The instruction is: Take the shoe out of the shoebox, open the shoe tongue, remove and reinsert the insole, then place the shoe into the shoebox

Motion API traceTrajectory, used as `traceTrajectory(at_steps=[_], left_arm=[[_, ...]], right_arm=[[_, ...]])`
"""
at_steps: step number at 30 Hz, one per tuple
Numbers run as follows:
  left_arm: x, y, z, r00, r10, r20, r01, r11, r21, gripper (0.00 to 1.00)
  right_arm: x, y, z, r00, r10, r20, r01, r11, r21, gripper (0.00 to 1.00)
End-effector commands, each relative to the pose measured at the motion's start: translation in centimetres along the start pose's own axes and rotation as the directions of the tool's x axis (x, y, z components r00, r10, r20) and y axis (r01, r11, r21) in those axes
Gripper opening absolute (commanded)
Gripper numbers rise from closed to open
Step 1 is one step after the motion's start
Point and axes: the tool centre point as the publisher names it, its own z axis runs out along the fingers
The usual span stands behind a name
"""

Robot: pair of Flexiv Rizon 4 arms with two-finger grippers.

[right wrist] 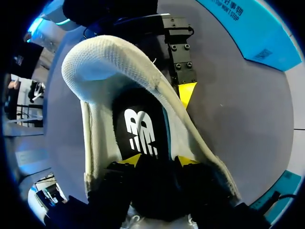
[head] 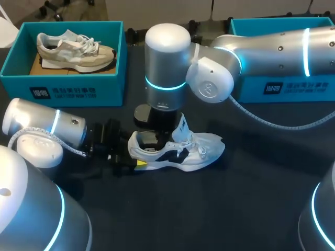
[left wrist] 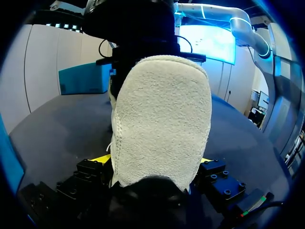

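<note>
Well, looking at a white shoe (head: 178,151) with dark side panels, out of any box and sitting on its sole around the middle of the dark table (head: 251,204), toe pointing right, heel (head: 133,142) pointing left. Got the tongue (head: 181,127) flipped up and standing tall just right of the opening. Can make out the black insole (right wrist: 138,129) lying flat down inside the shoe from the right wrist view. Got the left gripper (head: 135,153) clamped on the heel, coming in low from the left. From the left wrist view, seeing that fuzzy heel (left wrist: 162,124) right between the fingers of the left gripper (left wrist: 153,160), a yellow tip pressed against each side. Got the right gripper (head: 157,137) dropped straight down into the opening from above. From its own wrist view, seeing the right gripper (right wrist: 159,161) with fingers apart, both yellow tips down on the insole, nothing pinched between them. Further out, got the left arm (head: 47,125) lying low at the near left and the right arm (head: 261,49) reaching in from the far right. Also spotting a teal far-left shoebox (head: 63,86) holding a beige shoe (head: 73,49), plus a teal far-right shoebox (head: 293,86) mostly hidden behind the right arm. Can't tell what's inside that one. Both boxes well apart from the white shoe.
</note>
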Motion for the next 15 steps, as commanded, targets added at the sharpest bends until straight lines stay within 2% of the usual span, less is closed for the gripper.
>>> traceTrajectory(at_steps=[1,3,6,11,15], left_arm=[[-0.2,0.0,0.5,1.0,-0.001,0.002,0.001,1.0,-0.003,0.0],[-0.2,0.0,0.5,1.0,-0.001,0.002,0.001,1.0,-0.003,0.0],[-0.2,0.0,0.5,1.0,-0.001,0.002,0.001,1.0,-0.003,0.0],[-0.2,0.0,0.5,1.0,-0.001,0.002,0.001,1.0,-0.003,0.0],[-0.2,0.0,0.5,1.0,-0.001,0.002,0.001,1.0,-0.003,0.0]], right_arm=[[2.9,1.8,9.5,1.0,0.001,0.009,-0.001,1.0,0.028,0.27],[2.9,1.9,9.7,1.0,-0.002,0.011,0.001,0.999,0.038,0.19],[3.0,1.5,10.0,1.0,0.004,0.016,-0.004,0.999,0.046,0.0],[2.8,0.8,9.8,0.999,0.026,0.03,-0.028,0.998,0.054,0.0],[2.6,0.2,8.5,0.996,0.049,0.069,-0.053,0.997,0.06,0.0]])
